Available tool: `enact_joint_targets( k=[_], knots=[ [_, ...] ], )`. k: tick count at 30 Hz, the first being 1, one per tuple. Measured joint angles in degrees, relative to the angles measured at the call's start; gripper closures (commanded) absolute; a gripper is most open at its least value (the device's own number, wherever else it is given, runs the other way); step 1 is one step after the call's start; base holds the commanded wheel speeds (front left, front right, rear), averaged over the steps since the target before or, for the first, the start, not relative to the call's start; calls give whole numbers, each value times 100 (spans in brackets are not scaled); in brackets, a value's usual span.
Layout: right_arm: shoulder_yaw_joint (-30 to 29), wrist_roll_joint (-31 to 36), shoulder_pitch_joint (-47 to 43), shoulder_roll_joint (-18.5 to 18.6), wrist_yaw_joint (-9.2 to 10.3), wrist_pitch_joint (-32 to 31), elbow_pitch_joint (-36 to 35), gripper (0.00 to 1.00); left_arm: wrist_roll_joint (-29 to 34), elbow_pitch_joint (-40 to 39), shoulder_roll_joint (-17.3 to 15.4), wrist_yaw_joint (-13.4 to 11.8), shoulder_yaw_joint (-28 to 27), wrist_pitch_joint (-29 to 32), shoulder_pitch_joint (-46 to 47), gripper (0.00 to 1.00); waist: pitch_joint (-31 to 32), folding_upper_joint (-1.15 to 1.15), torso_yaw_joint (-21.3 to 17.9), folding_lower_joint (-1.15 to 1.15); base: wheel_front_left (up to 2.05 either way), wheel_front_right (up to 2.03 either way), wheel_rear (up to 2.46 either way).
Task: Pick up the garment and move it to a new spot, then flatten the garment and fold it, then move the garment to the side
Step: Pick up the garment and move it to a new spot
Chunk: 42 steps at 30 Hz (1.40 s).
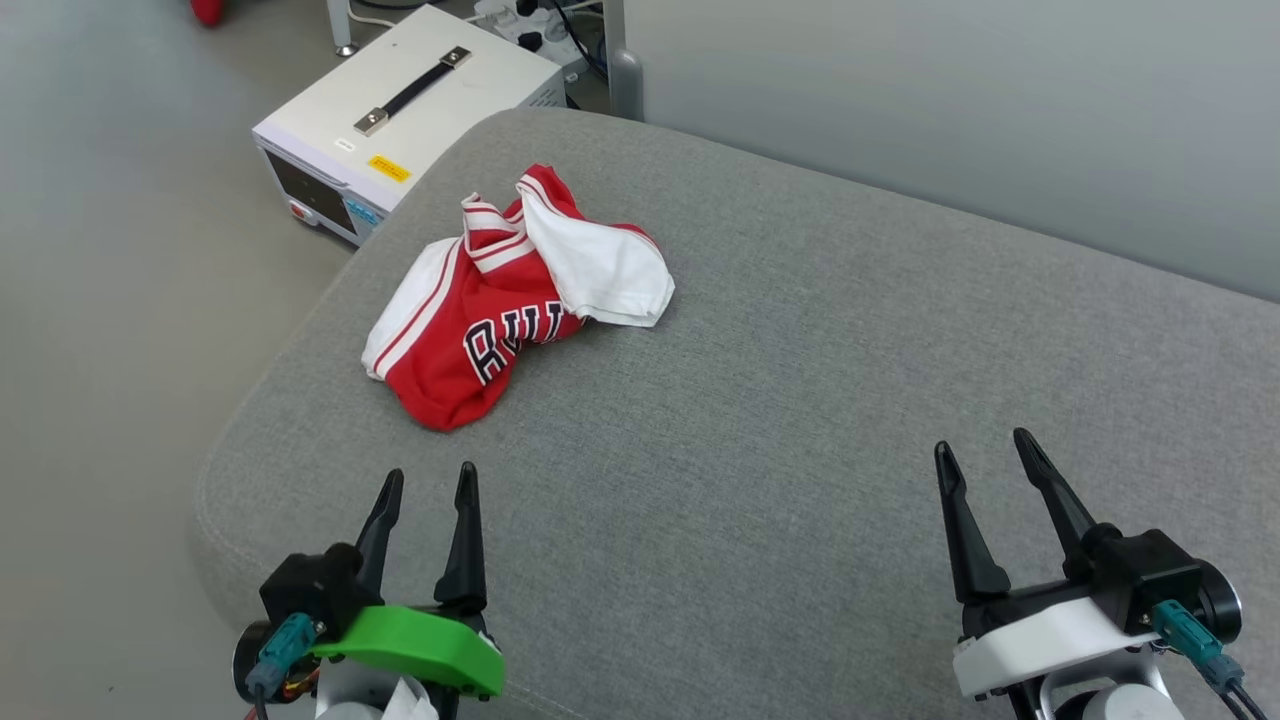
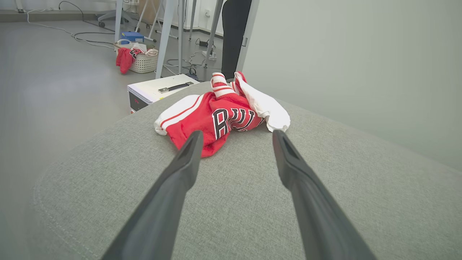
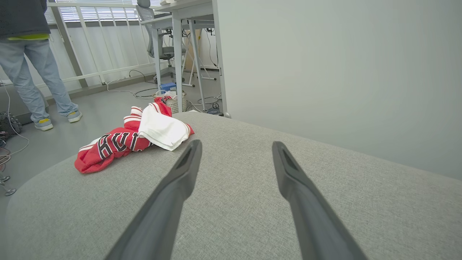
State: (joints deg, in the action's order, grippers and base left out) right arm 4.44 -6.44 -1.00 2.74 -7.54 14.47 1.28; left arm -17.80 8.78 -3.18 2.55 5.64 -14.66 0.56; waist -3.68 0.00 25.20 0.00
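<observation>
While the garment (image 1: 505, 300) sits crumpled near the left end of the grey cushion (image 1: 820, 400), the left gripper (image 1: 430, 472) hangs a little short of it, fingers spread wide and empty, lined up with the red hem end. The heap runs diagonally from that hem up to the white sleeve. The right gripper (image 1: 982, 443) is wide open and empty too, but well off to the side, so I'd bet left reaches first.

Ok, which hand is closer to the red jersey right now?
The left hand, on the green mount: the red jersey lies crumpled just ahead of it. The right hand, on the white mount, sits far across the grey cushion.
</observation>
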Motion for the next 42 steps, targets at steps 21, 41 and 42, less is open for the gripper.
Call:
enact_joint_targets(
  k=[21, 41, 42],
  knots=[
    [250, 383, 967, 145, 0, 0, -165, 0, -769, 2429, -1516, 461, 344, 2386, 3958, 0, -1726, 0, -1016, 1, 0, 0, 0],
    [426, 371, 1167, 87, 0, 0, -18, 0, -1912, 3082, -2572, 474, 1269, 2942, 4497, 100, -2456, 1, -1920, 1, 0, 0, 0],
    [434, 368, 1167, 81, 0, 0, 7, 0, -1934, 3084, -2582, 474, 1316, 2853, 4479, 100, -2412, 1, -1922, 1, 0, 0, 0]
  ],
)
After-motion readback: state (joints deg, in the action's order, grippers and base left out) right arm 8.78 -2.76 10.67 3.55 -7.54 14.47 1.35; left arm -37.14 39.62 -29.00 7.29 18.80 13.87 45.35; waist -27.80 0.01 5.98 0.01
